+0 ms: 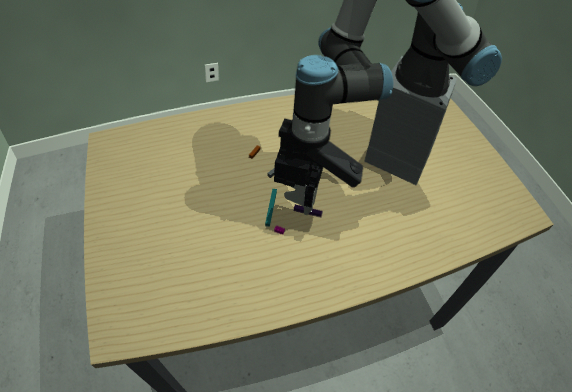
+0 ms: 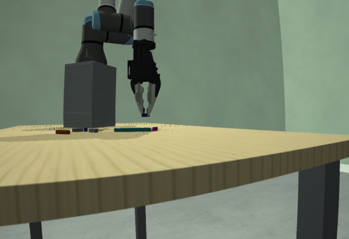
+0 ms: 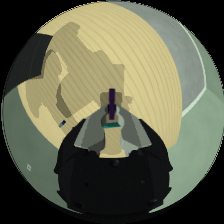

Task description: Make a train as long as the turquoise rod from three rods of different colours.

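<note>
My gripper [image 1: 305,205] [image 2: 145,113] [image 3: 111,105] is shut on a purple rod [image 1: 311,213] [image 2: 145,115] [image 3: 112,101] and holds it level, a little above the table [image 1: 175,272] [image 2: 183,156]. The turquoise rod [image 1: 270,207] [image 2: 132,129] lies flat just left of the gripper. A short magenta rod [image 1: 279,230] [image 2: 155,128] lies near the turquoise rod's near end. An orange rod [image 1: 254,151] [image 2: 63,131] lies further back to the left. Two grey rods [image 2: 77,130] [image 2: 93,130] and a small blue rod [image 2: 85,129] [image 3: 63,123] lie behind the gripper, mostly hidden by it in the top view.
The arm's grey pedestal [image 1: 405,132] [image 2: 89,94] stands on the table at the back right of the rods. The arm's wrist link hangs over the rods. The table's front edge is far from the rods.
</note>
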You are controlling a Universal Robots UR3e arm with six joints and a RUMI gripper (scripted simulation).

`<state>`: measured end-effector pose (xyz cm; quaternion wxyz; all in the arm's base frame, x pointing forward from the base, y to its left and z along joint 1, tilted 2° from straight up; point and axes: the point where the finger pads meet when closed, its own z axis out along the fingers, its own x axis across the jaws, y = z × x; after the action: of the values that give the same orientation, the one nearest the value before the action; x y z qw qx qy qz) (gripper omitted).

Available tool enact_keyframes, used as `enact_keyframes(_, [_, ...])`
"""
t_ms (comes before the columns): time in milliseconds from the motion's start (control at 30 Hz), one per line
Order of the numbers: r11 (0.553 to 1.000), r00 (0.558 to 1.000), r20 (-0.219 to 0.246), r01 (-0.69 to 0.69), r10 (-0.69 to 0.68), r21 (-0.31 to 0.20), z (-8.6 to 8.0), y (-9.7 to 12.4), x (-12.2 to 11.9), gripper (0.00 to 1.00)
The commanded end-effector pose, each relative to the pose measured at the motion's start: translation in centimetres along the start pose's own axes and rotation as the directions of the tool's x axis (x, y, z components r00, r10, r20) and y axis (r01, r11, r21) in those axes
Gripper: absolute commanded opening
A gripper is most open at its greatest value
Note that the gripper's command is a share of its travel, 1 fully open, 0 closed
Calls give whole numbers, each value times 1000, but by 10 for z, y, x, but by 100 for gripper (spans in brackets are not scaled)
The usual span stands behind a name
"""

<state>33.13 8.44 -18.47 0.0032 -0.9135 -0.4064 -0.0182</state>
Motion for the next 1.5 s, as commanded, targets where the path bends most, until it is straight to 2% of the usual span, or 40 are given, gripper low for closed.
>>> enact_keyframes(0, [1000,1000,-1,0,0,-1,-16,1,0,0])
enact_keyframes(133, [1000,1000,-1,0,0,-1,-28,1,0,0])
enact_keyframes(200, [1000,1000,-1,0,0,-1,-28,1,0,0])
enact_keyframes(433, [1000,1000,-1,0,0,-1,-47,1,0,0])
enact_keyframes(667, [1000,1000,-1,0,0,-1,-58,1,0,0])
enact_keyframes(1467, [1000,1000,-1,-7,7,-1,-61,2,-1,0])
